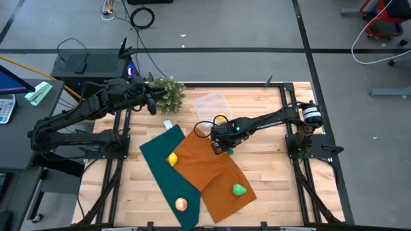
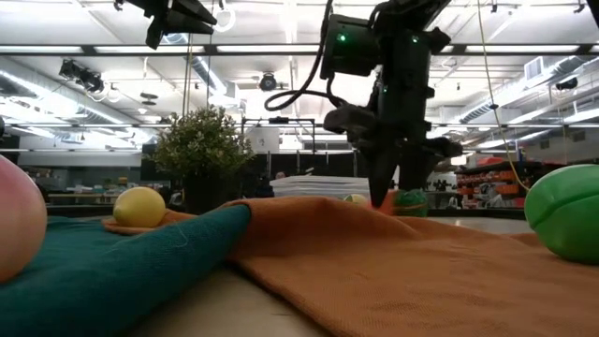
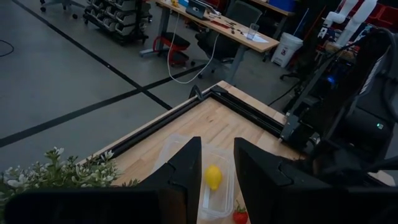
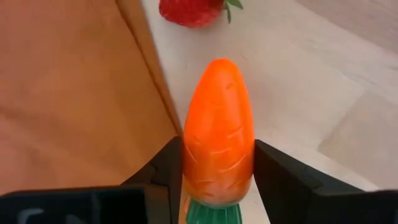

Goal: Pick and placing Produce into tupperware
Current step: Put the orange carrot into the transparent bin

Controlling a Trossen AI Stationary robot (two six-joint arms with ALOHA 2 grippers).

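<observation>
Pale wooden tabletop (image 1: pixel 270 173) fills the middle of the high view, with an orange cloth (image 1: pixel 212 173) overlapping a green cloth (image 1: pixel 164 173) at lower centre and a potted plant (image 1: pixel 168 93) at upper centre. Just right of the plant sits the clear tupperware (image 1: pixel 212 102), and the left wrist view shows one yellow piece (image 3: pixel 213 177) already lying inside it.

At the centre of the high view the right gripper (image 1: pixel 221 145) is low at the upper edge of the orange cloth. In its wrist view the fingers are closed against both sides of an orange toy carrot (image 4: pixel 217 134), with a strawberry (image 4: pixel 193 9) lying on bare wood just beyond. The left gripper (image 1: pixel 151 106) hangs parted and empty beside the plant at upper left of centre.

Other produce waits on the cloths: a yellow fruit (image 1: pixel 172 158), a green piece (image 1: pixel 239 190) and a peach-coloured one (image 1: pixel 182 205).

The step in hand looks like the pick of the carrot. Next it needs a lift clear of the cloth, then a short carry toward the upper part of the frame to release over the box.
</observation>
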